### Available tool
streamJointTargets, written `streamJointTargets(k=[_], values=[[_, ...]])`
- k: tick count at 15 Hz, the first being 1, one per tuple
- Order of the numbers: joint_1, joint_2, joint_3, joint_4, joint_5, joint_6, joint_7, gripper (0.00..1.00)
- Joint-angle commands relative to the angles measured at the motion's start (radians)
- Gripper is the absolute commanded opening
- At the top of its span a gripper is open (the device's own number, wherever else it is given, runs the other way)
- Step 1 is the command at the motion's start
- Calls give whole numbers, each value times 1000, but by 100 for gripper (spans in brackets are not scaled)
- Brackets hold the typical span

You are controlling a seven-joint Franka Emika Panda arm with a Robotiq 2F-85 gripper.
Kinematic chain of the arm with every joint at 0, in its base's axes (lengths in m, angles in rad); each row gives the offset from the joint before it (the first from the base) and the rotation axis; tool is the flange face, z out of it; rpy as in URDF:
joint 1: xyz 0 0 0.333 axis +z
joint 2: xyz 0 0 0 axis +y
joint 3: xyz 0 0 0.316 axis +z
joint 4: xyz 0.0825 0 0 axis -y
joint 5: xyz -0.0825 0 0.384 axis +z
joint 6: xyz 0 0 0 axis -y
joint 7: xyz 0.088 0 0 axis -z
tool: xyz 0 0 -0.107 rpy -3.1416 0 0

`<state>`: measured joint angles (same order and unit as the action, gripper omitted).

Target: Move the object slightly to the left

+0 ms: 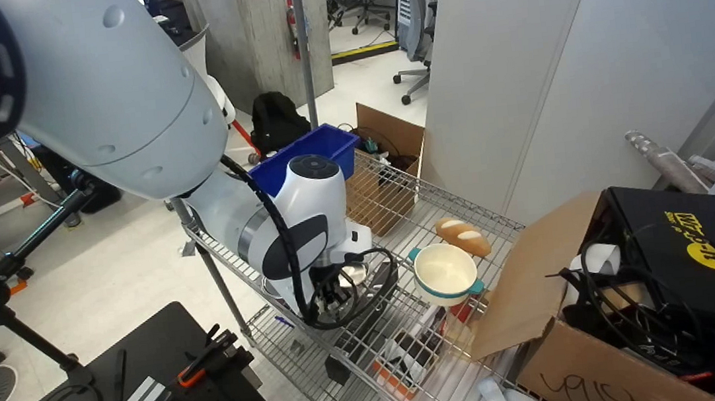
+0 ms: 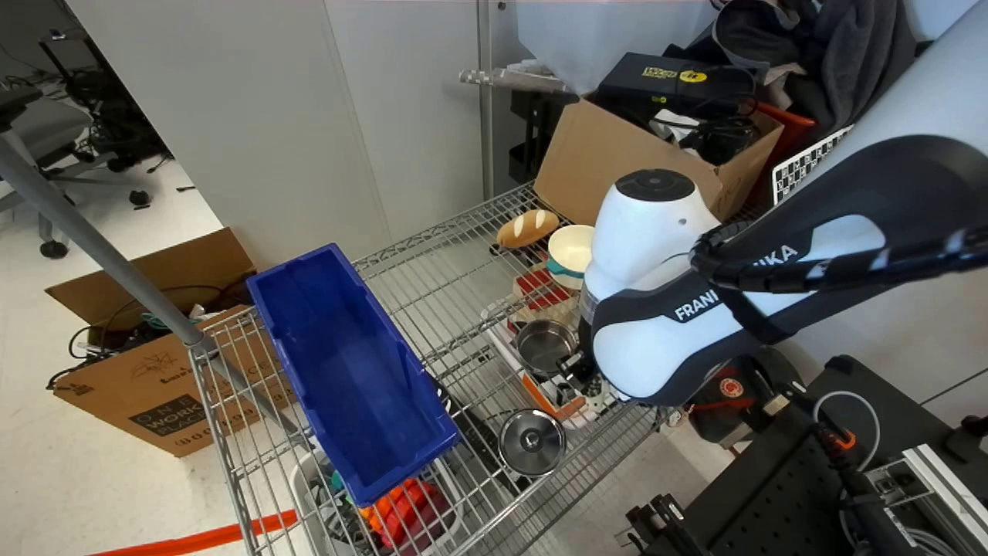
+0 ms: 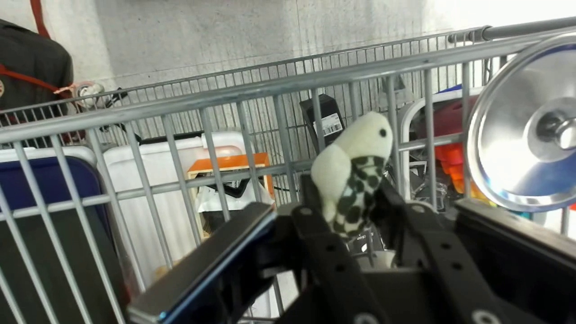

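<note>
A small plush toy (image 3: 355, 173), white with a black eye and black-spotted fabric, is between my gripper's fingertips (image 3: 350, 193) in the wrist view. Both fingers press against its lower part, and its white head points away from the gripper. The toy is tilted and lies over the wire shelf (image 3: 288, 87) near its front rail; I cannot tell whether it touches the wires. In the exterior views my gripper (image 1: 335, 302) is low at the shelf's edge, beside a small steel pot (image 2: 546, 346). The toy is mostly hidden there by the gripper and cables.
A steel lid (image 2: 532, 442) lies near the gripper on the shelf. A cream pot with teal handles (image 1: 445, 272) and a toy bread loaf (image 1: 463, 236) are farther back. A blue bin (image 2: 351, 371) and an open cardboard box (image 1: 531, 275) stand at opposite ends.
</note>
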<state>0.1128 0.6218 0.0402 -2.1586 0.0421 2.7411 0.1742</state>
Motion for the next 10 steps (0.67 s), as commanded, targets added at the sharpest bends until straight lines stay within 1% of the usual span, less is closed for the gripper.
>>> streamJointTargets(k=[1,2,3,5,6,7,10], values=[[15,10,-10,30,11,-25,21,63],[20,10,-15,32,7,-27,28,72],[23,10,-19,33,7,-35,37,78],[16,12,-12,39,12,-65,38,93],[-72,-58,49,-69,45,-36,-69,99],[-85,-99,59,-115,56,-27,-88,100],[-193,-229,151,-242,142,4,-236,100]])
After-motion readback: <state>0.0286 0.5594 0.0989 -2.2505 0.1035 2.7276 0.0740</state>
